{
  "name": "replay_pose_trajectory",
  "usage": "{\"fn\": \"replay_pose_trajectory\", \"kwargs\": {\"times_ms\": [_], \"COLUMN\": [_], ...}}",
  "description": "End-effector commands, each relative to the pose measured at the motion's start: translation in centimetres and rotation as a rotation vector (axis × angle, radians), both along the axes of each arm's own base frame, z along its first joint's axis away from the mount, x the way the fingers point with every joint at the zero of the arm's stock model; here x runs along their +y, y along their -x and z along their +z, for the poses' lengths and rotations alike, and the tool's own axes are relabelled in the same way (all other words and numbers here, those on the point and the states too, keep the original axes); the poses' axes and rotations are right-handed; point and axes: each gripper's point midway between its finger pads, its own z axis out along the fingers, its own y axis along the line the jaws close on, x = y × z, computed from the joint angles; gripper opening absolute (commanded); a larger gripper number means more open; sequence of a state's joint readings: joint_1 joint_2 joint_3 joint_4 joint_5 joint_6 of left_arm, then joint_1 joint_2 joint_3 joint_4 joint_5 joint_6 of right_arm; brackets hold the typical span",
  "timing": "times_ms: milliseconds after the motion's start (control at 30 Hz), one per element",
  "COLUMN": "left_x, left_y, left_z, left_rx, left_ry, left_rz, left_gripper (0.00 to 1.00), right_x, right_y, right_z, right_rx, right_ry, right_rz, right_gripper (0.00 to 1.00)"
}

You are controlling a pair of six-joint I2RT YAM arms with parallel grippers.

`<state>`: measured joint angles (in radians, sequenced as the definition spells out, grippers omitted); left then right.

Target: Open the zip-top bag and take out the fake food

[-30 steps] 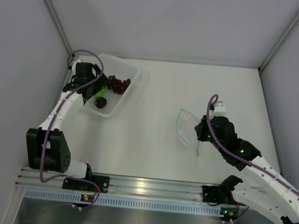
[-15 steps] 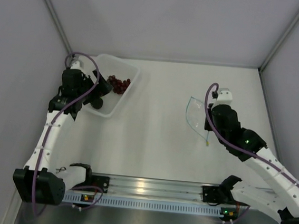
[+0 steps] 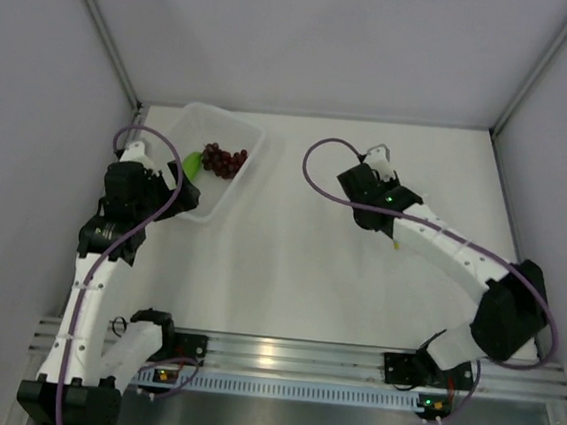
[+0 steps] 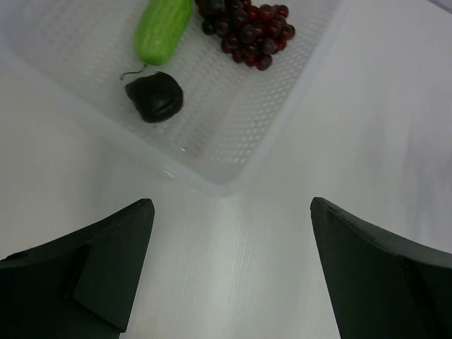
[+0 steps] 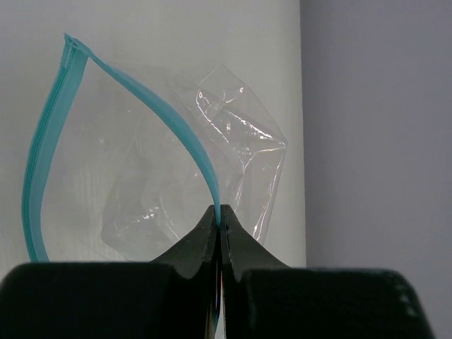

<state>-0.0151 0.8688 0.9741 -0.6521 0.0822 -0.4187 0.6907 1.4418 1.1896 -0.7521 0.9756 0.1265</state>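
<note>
**Q:** Far L of the desk [image 3: 288, 273]: what sits there?
**A:** A translucent rectangular tub [image 4: 240, 141] w/ a perforated floor. It holds all 3 pcs of the fake food [image 3: 218, 161]. The grape bunch [image 4: 247, 32], dark red-purple, lies toward the tub's far R. The green oblong piece [image 4: 162, 30] is just L of it. The dark roundish lump [image 4: 155, 97], w/ a thin stem, lies nearer, just beside the green piece's near end.

**Q:** State of the L pincer [image 4: 232, 212]?
**A:** It hovers over bare desk just on the near side of the tub's near wall. Its jaws are spread wide, nothing btwn them. In the top view the L arm [image 3: 109, 246] covers the tub's near L corner, so the lump is hidden there.

**Q:** And further R?
**A:** The R pincer [image 5: 219, 217] is at the far centre-R of the desk, well apart from the tub. Its jaws are pressed together, nipping the light blue zip strip [image 5: 44, 162] of the zip-top bag [image 5: 212, 141]. The strip's two sides bow apart into a loop, i.e. the mouth is open. The clear crinkly body hangs beyond the strip.

**Q:** Does the bag touch the desk?
**A:** Cannot tell from the wrist view. In the top view the bag is too faint to make out.
</note>
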Motion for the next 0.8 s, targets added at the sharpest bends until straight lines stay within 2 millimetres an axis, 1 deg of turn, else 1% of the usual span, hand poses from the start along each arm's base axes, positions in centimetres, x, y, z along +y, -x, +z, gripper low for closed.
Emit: {"fn": "replay_pose_trajectory", "kwargs": {"times_ms": [0, 33, 67, 100, 133, 167, 200, 233, 267, 333, 400, 500, 533, 567, 600, 633, 667, 733, 767], "left_x": [4.0, 4.3, 4.1, 4.2, 4.4, 4.4, 4.4, 4.3, 4.3, 4.1, 4.1, 3.9, 3.8, 3.8, 3.8, 3.8, 3.8, 3.8, 3.8], "left_y": [1.3, 1.5, 1.7, 1.7, 1.8, 1.8, 1.9, 1.9, 1.9, 2.0, 2.0, 2.1, 2.0, 2.0, 2.0, 2.0, 2.0, 2.0, 2.0], "left_z": [0.6, 0.9, 0.9, 0.7, 0.8, 0.3, 0.1, -0.1, -0.2, -0.2, -0.3, -0.5, -0.5, -0.5, -0.6, -0.6, -0.6, -0.6, -0.7], "left_rx": [-0.050, -0.064, -0.068, -0.067, -0.070, -0.060, -0.055, -0.051, -0.049, -0.052, -0.051, -0.048, -0.045, -0.045, -0.043, -0.043, -0.043, -0.042, -0.040], "left_ry": [-0.153, -0.164, -0.169, -0.171, -0.177, -0.179, -0.179, -0.177, -0.175, -0.170, -0.169, -0.163, -0.161, -0.161, -0.161, -0.161, -0.159, -0.158, -0.158], "left_rz": [0.174, 0.190, 0.188, 0.192, 0.201, 0.203, 0.204, 0.200, 0.199, 0.192, 0.191, 0.182, 0.181, 0.181, 0.180, 0.180, 0.177, 0.178, 0.177], "left_gripper": [0.98, 0.98, 0.98, 0.98, 0.98, 0.98, 0.98, 0.98, 0.98, 0.98, 0.98, 0.98, 0.98, 0.98, 0.98, 0.98, 0.98, 0.98, 0.98], "right_x": [-0.2, 0.3, 0.8, 1.7, 2.3, 3.0, 3.9, 4.9, 5.6, 7.1, 7.5, 8.1, 8.2, 8.3, 8.4, 8.4, 8.7, 8.9, 9.1], "right_y": [-3.2, -4.4, -5.3, -6.2, -6.7, -7.1, -7.6, -7.4, -7.2, -7.0, -6.8, -7.1, -7.2, -7.3, -7.5, -7.5, -7.7, -7.6, -7.6], "right_z": [-1.4, -1.2, -3.6, -3.8, -4.9, -8.0, -8.9, -10.2, -12.6, -14.3, -15.4, -16.2, -16.2, -16.0, -15.5, -15.1, -14.0, -12.9, -11.6], "right_rx": [0.041, 0.026, 0.077, 0.074, 0.092, 0.149, 0.143, 0.171, 0.217, 0.223, 0.235, 0.236, 0.238, 0.239, 0.232, 0.223, 0.206, 0.197, 0.177], "right_ry": [0.117, 0.108, 0.159, 0.142, 0.146, 0.185, 0.160, 0.167, 0.176, 0.141, 0.118, 0.082, 0.072, 0.061, 0.057, 0.052, 0.018, -0.012, -0.039], "right_rz": [-0.061, -0.087, -0.099, -0.108, -0.109, -0.108, -0.119, -0.105, -0.095, -0.085, -0.074, -0.064, -0.060, -0.059, -0.060, -0.062, -0.054, -0.043, -0.038], "right_gripper": [0.00, 0.00, 0.00, 0.00, 0.00, 0.00, 0.00, 0.00, 0.00, 0.00, 0.01, 0.06, 0.11, 0.13, 0.15, 0.21, 0.25, 0.32, 0.34]}}
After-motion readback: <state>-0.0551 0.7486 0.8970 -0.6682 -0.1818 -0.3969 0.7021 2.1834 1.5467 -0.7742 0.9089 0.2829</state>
